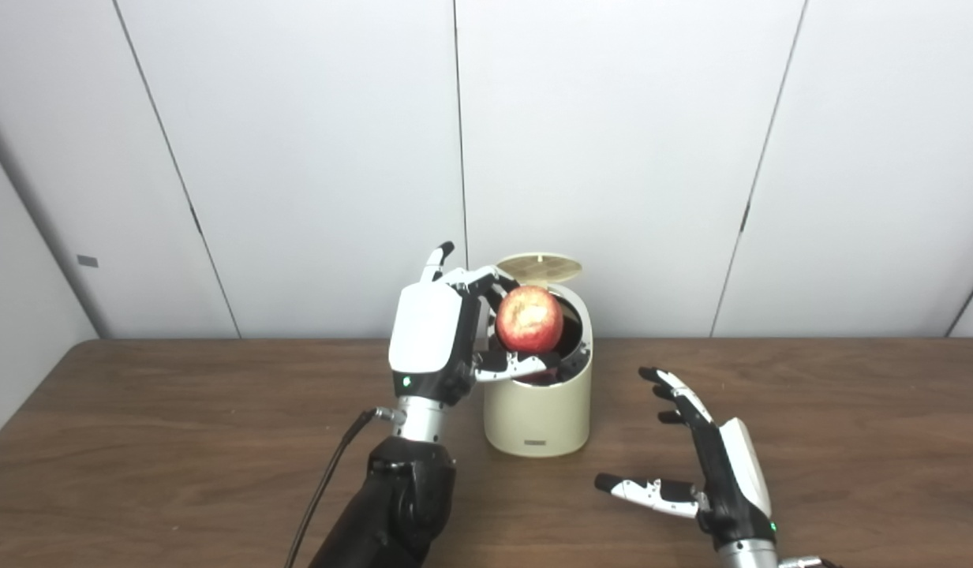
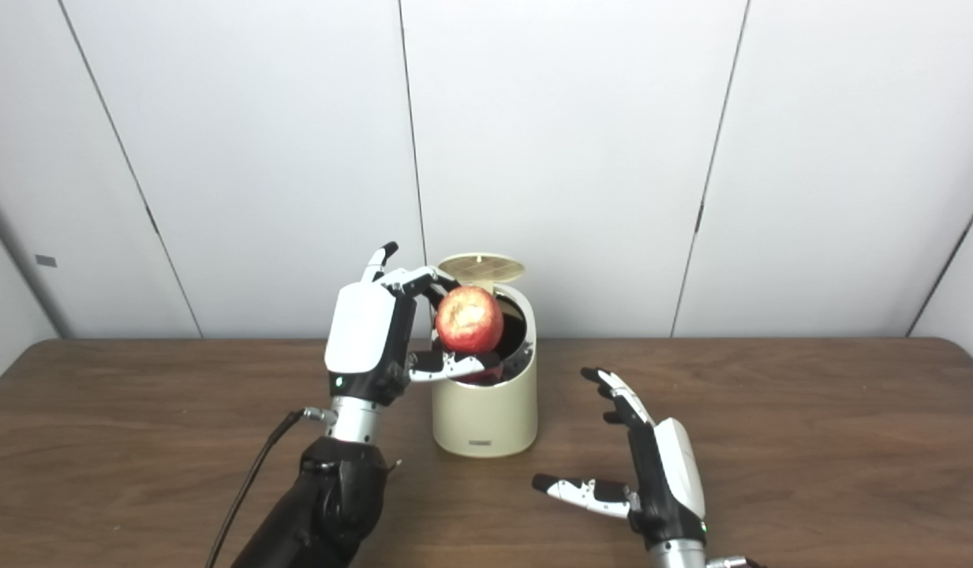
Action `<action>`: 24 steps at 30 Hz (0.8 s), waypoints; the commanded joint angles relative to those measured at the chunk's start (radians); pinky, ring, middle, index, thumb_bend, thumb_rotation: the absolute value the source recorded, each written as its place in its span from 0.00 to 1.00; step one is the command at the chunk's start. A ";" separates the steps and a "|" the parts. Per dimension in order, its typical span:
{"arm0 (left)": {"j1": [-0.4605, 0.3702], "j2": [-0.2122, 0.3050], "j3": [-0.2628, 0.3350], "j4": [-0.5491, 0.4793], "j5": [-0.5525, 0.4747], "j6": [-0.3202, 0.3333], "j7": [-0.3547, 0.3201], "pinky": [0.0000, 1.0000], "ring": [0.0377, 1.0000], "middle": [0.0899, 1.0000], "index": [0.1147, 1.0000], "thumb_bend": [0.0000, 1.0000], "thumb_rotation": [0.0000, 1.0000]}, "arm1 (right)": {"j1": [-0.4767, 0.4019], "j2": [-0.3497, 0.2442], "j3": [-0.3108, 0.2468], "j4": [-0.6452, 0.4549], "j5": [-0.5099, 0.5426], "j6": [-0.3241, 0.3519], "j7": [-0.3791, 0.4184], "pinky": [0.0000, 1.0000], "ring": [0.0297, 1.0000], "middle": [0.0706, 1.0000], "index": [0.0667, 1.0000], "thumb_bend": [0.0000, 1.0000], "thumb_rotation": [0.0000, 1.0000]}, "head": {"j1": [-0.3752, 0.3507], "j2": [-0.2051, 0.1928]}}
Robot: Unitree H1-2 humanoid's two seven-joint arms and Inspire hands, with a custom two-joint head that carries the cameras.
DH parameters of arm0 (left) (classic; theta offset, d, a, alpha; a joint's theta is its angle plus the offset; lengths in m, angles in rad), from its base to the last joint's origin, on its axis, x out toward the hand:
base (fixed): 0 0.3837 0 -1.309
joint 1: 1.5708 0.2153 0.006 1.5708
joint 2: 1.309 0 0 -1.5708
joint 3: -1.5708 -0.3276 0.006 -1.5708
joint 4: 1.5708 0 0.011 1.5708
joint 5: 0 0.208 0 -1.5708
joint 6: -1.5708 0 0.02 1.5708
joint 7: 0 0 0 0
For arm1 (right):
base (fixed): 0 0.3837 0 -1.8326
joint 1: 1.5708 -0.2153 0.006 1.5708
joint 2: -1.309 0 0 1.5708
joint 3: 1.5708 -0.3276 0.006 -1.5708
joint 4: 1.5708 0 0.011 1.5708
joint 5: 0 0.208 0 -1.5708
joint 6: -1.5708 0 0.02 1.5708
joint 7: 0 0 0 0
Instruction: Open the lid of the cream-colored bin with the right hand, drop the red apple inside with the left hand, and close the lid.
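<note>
**Apple poised over the open bin**

One wooden table (image 1: 139, 442) spans the scene, and on it stands one cream-colored bin (image 1: 538, 414), round-bodied, its single lid (image 1: 539, 267) flipped up at the back so the dark mouth is exposed. Two hands are in play. The left hand (image 1: 447, 339) is raised beside the bin's left side, its fingers (image 1: 486, 278) curled over the top and its thumb hooked underneath, clamped on the one red apple (image 1: 529, 319). That apple sits right at the bin's opening, above the rim and not down inside. The right hand (image 2: 652, 473) is low over the table to the right of the bin, well apart from it, fingers spread wide and thumb stuck out to the left, holding nothing and touching neither bin nor lid.
</note>
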 commanded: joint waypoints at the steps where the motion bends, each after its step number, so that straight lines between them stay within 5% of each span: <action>1: -0.065 0.005 -0.008 -0.003 0.033 -0.001 0.052 0.91 0.60 0.41 0.45 0.52 0.00 | -0.026 0.007 0.000 -0.040 -0.001 -0.011 -0.009 0.71 0.83 0.88 0.81 0.75 0.21 | -0.002 0.002; 9: -0.082 0.007 -0.023 0.045 0.051 0.015 0.083 0.87 0.56 0.41 0.45 0.52 0.00 | -0.023 0.010 0.005 -0.054 -0.006 0.010 0.004 0.71 0.83 0.88 0.82 0.75 0.25 | -0.005 0.005; 18: -0.084 0.015 -0.041 0.039 0.051 0.065 0.003 0.81 0.59 0.43 0.45 0.52 0.00 | -0.025 0.014 0.008 -0.063 -0.003 0.018 0.002 0.72 0.83 0.88 0.81 0.75 0.23 | -0.005 0.009; 21: -0.082 0.020 -0.049 0.030 0.051 0.080 -0.017 0.79 0.63 0.61 0.44 0.52 0.07 | -0.024 0.018 0.007 -0.066 0.001 0.018 -0.001 0.71 0.84 0.89 0.81 0.75 0.21 | -0.005 0.011; 24: -0.080 0.024 -0.052 0.021 0.047 0.086 -0.032 0.78 0.65 0.66 0.43 0.52 0.07 | -0.026 0.022 0.005 -0.068 0.004 0.018 -0.001 0.72 0.84 0.90 0.80 0.75 0.19 | -0.007 0.013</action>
